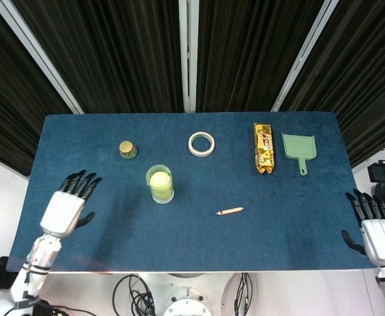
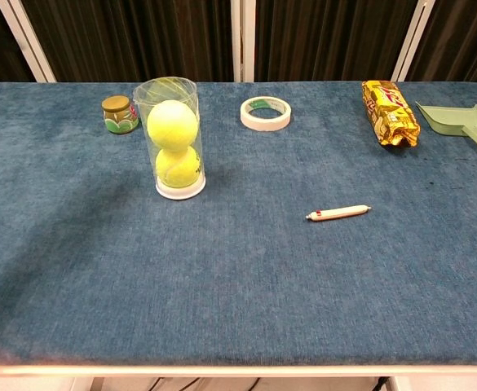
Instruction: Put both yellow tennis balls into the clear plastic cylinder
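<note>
The clear plastic cylinder (image 2: 178, 138) stands upright on the blue table (image 2: 246, 277), left of centre, and both yellow tennis balls are inside it: the upper tennis ball (image 2: 172, 124) sits stacked on the lower tennis ball (image 2: 177, 166), which rests on the cylinder's white base. From my head camera I look straight down its open mouth and see only the top ball. Just behind and to the left of the cylinder is a small jar (image 2: 119, 114) with a gold lid. Further back, near the table's middle, lies a roll of tape (image 2: 266, 113), and toward the far right corner a gold snack packet (image 2: 389, 112) lies beside a green dustpan (image 2: 458, 122). A pen (image 2: 338, 213) lies alone right of centre. My left hand (image 1: 68, 207) hovers over the table's left edge, well apart from the cylinder, fingers spread and holding nothing. My right hand (image 1: 375, 232) is off the table's right front corner, fingers also apart and empty.
</note>
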Controlling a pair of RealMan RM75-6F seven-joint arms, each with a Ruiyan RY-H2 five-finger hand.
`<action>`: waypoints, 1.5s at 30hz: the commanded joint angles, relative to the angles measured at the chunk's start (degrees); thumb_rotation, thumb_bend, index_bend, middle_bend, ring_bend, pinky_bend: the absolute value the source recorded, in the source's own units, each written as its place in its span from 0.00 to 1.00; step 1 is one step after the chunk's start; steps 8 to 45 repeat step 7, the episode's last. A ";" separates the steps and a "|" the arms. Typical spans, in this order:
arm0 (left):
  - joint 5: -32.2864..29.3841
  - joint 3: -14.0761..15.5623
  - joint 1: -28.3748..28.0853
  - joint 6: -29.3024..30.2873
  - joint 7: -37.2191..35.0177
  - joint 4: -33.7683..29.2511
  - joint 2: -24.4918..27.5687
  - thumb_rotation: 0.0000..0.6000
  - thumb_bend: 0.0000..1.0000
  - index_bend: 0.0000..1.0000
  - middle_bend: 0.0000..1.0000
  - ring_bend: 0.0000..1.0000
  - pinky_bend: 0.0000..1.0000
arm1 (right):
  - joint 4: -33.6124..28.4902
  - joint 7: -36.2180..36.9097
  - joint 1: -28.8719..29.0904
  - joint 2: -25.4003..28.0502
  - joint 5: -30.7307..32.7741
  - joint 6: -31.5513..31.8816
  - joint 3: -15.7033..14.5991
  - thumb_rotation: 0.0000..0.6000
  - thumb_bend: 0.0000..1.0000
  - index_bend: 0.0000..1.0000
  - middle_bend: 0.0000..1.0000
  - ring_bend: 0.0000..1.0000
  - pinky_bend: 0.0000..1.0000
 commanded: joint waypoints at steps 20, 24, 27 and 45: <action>-4.44 1.56 8.89 3.77 -11.67 9.66 1.28 1.00 0.16 0.13 0.06 0.00 0.12 | 2.10 -2.51 -0.64 -1.38 1.65 0.31 0.36 1.00 0.27 0.00 0.00 0.00 0.00; -4.44 1.56 8.89 3.77 -11.67 9.66 1.28 1.00 0.16 0.13 0.06 0.00 0.12 | 2.10 -2.51 -0.64 -1.38 1.65 0.31 0.36 1.00 0.27 0.00 0.00 0.00 0.00; -4.44 1.56 8.89 3.77 -11.67 9.66 1.28 1.00 0.16 0.13 0.06 0.00 0.12 | 2.10 -2.51 -0.64 -1.38 1.65 0.31 0.36 1.00 0.27 0.00 0.00 0.00 0.00; -4.44 1.56 8.89 3.77 -11.67 9.66 1.28 1.00 0.16 0.13 0.06 0.00 0.12 | 2.10 -2.51 -0.64 -1.38 1.65 0.31 0.36 1.00 0.27 0.00 0.00 0.00 0.00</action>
